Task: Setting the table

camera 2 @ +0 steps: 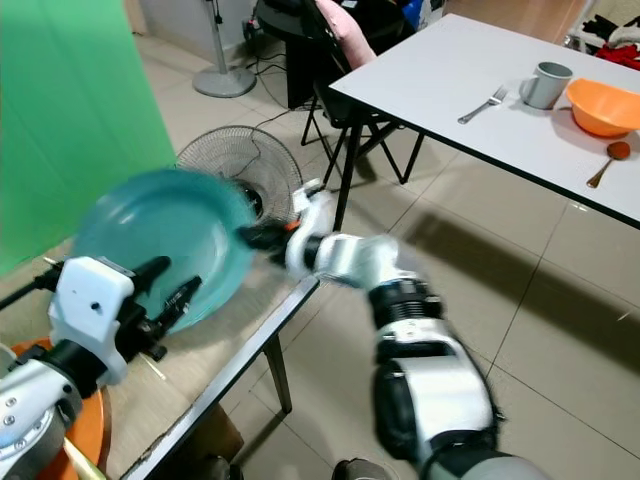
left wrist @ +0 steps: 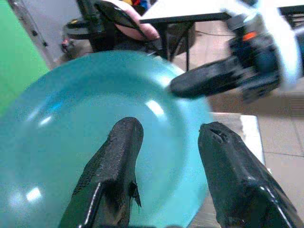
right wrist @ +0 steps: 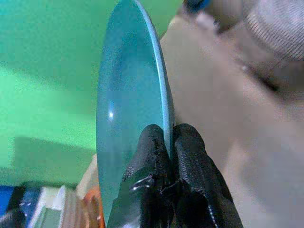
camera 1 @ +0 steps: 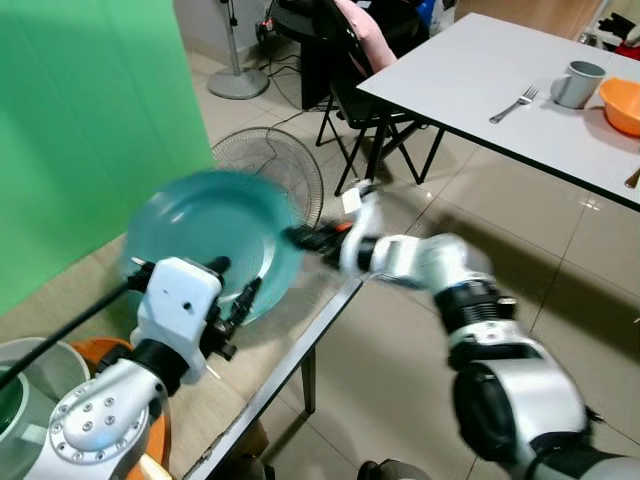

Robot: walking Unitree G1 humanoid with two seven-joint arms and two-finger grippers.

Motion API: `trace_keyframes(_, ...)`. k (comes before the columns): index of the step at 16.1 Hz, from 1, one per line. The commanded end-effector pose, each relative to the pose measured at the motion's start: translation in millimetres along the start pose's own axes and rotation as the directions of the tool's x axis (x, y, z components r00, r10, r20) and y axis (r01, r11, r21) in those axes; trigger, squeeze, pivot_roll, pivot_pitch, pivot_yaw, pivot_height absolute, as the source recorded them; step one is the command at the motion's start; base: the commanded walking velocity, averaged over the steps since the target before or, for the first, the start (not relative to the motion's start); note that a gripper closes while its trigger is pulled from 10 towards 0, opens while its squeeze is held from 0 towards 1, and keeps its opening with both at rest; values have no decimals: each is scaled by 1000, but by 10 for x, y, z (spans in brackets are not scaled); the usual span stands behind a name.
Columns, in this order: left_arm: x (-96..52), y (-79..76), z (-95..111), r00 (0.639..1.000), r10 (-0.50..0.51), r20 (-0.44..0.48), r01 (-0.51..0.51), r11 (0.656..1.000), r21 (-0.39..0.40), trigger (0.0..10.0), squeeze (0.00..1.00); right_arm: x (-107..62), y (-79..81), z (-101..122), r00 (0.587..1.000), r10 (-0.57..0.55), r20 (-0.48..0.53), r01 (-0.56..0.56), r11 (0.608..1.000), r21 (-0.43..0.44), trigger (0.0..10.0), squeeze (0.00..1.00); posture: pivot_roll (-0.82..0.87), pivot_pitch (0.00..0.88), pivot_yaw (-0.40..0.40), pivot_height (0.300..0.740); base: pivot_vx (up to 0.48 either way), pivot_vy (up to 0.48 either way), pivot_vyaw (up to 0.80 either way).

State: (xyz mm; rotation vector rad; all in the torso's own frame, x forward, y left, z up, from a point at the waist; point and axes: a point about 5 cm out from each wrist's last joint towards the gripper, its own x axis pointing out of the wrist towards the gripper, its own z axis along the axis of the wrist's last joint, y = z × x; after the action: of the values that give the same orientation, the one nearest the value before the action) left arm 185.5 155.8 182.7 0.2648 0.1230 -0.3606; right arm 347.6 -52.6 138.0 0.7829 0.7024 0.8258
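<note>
A teal plate hangs tilted on edge above the near table, its face blurred. My right gripper reaches in from the right and is shut on the plate's rim; in the right wrist view its fingers pinch the thin edge of the plate. My left gripper sits just below and in front of the plate. It is open, and its two black fingers stand apart before the plate's face without closing on it.
A white dining table at the back right carries a fork, a grey mug, an orange bowl and a spoon. A floor fan and a black chair stand between. A green screen is on the left.
</note>
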Motion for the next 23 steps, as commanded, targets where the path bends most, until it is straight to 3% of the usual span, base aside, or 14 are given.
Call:
trace_keyframes(1,12,47,-6,1000,30,0,-30,1000,6,10000,0,-52,34,27,999,39,12,-39,999,-4,0,0,20,47,-2,740,0,0,0)
trace_keyframes(6,24,209,-38,990,139,-16,-140,990,-4,10000,0,-329,-16,93,998,49,45,-47,998,-43,0,0,18,53,7,740,0,0,0)
trace_keyframes(7,22,266,-47,985,174,-11,-174,983,-52,10000,0,-376,-32,92,997,55,51,-53,998,-46,0,0,18,53,7,740,0,0,0)
trace_keyframes(8,11,330,-58,978,209,2,-207,969,-139,10000,1000,-432,-51,96,996,63,64,-60,997,-55,0,0,22,55,7,740,0,0,0)
trace_keyframes(11,7,492,-168,953,299,-36,-299,924,-236,10000,1000,-602,-60,181,985,120,125,-111,991,-76,0,0,19,56,15,740,0,0,0)
trace_keyframes(12,15,520,-181,953,302,-38,-301,916,-266,10000,910,-650,-58,212,980,136,145,-125,989,-82,0,0,19,56,15,740,0,0,0)
trace_keyframes(13,29,529,-185,956,290,-35,-288,912,-291,10000,27,-698,-50,239,974,156,164,-143,986,-87,0,0,17,55,22,740,0,0,0)
trace_keyframes(15,65,535,-196,965,259,-34,-255,908,-333,10000,0,-795,-31,289,958,202,201,-186,978,-95,0,0,17,56,23,740,0,0,0)
trace_keyframes(17,153,459,-117,990,132,57,-91,883,-461,10000,0,-900,-23,286,946,249,207,-230,967,-112,0,0,13,58,35,740,0,0,0)
trace_keyframes(18,169,436,-95,992,101,81,-49,873,-485,10000,0,-910,-22,279,945,255,205,-236,965,-114,0,0,13,58,35,740,0,0,0)
trace_keyframes(19,183,351,-40,990,-2,142,77,848,-525,10000,0,-930,-15,263,941,268,207,-249,962,-113,0,0,8,58,41,740,0,0,0)
trace_keyframes(20,185,321,-18,986,-34,166,121,829,-546,3922,0,-946,-9,254,937,277,214,-259,960,-112,0,0,8,58,41,740,0,0,0)
trace_keyframes(21,190,337,-1,983,-15,184,120,809,-576,0,0,-957,-5,251,934,284,218,-265,958,-110,0,0,8,58,41,740,0,0,0)
trace_keyframes(23,182,335,46,972,-11,236,162,757,-632,0,0,-981,3,244,927,298,228,-281,954,-106,0,0,8,58,41,740,0,0,0)
